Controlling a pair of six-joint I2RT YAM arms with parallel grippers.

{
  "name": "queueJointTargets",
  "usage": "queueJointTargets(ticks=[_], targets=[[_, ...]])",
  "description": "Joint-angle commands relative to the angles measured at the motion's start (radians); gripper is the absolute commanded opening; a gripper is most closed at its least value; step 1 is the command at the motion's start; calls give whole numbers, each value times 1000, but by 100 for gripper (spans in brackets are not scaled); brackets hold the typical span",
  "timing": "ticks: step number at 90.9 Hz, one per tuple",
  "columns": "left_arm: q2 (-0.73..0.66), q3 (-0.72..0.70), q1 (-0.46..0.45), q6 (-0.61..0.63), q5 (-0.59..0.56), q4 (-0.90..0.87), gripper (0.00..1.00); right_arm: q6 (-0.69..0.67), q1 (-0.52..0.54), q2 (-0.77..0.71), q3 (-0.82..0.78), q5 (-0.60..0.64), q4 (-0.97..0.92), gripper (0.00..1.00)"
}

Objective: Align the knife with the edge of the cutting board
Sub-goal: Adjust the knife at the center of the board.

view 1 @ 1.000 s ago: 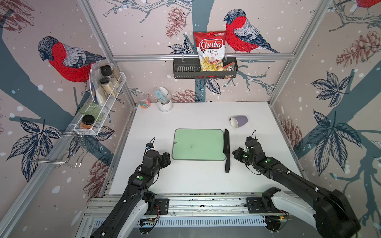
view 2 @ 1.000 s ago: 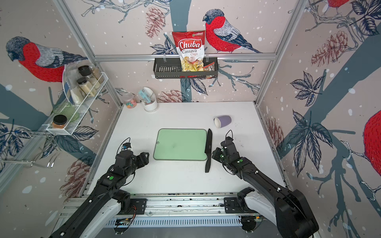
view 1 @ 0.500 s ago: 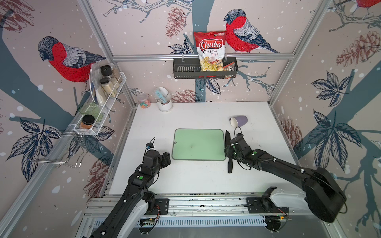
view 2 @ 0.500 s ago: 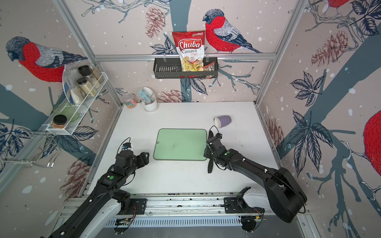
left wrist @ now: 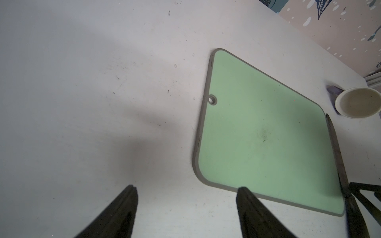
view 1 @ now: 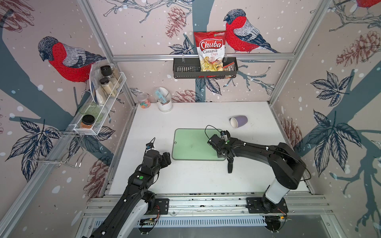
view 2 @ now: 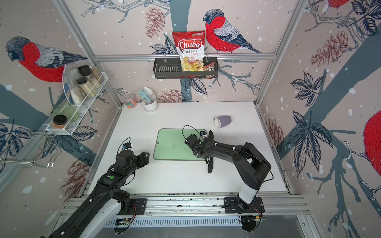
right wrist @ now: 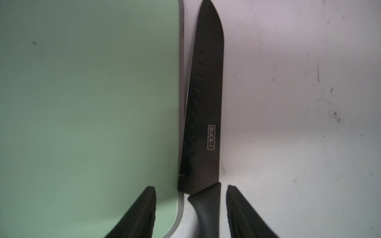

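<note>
The board (view 1: 191,145) lies flat near the middle of the white tabletop (view 1: 185,181), long sides parallel to the front edge. The short side with the small hole faces the left edge.

The knife (right wrist: 206,99) lies flat on the tabletop along the board's other short side, the one facing the right edge. Its tip points at the back edge, and the handle (view 2: 210,165) sticks out past the board's front side toward the front edge. In the right wrist view the blade is not quite parallel to the rim. Near the heel it meets the grey rim, and toward the tip a thin wedge of bare tabletop shows between them.

The right pincer (right wrist: 190,190) is over the spot where blade and handle join, its jaws apart. One finger (right wrist: 144,208) is above the board and the other above the tabletop, with the handle between them. A gap shows on each side, so nothing is clamped.

The left pincer (left wrist: 186,188) is just beside the board's front left corner, jaws wide apart and empty. It does not touch the board.

A purple cup (view 1: 239,121) lies on its side between the board and the back right corner, mouth toward the left edge. A candy jar (view 1: 144,101) and a white pot (view 1: 165,103) stand in the back left corner.
</note>
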Motion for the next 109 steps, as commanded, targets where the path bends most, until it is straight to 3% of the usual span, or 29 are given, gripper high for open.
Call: queueJointTargets(ticks=[1, 12, 34, 57, 77, 95, 109], targets=[[-3, 0, -1, 8, 3, 20, 78, -13, -47, 28, 32, -20, -31, 59], [-6, 1, 0, 8, 2, 19, 78, -23, -81, 46, 37, -98, -10, 60], [-2, 1, -1, 5, 2, 21, 78, -36, -131, 15, -42, -223, 77, 76], [0, 1, -2, 6, 3, 25, 78, -56, -147, 6, -84, -329, 151, 65], [8, 2, -2, 7, 2, 28, 78, -36, -147, 42, -70, -327, 138, 63], [14, 3, -1, 7, 4, 31, 78, -14, -143, 28, -90, -299, 133, 72], [13, 2, 0, 8, 4, 31, 78, -13, -132, -3, -92, -253, 113, 74]])
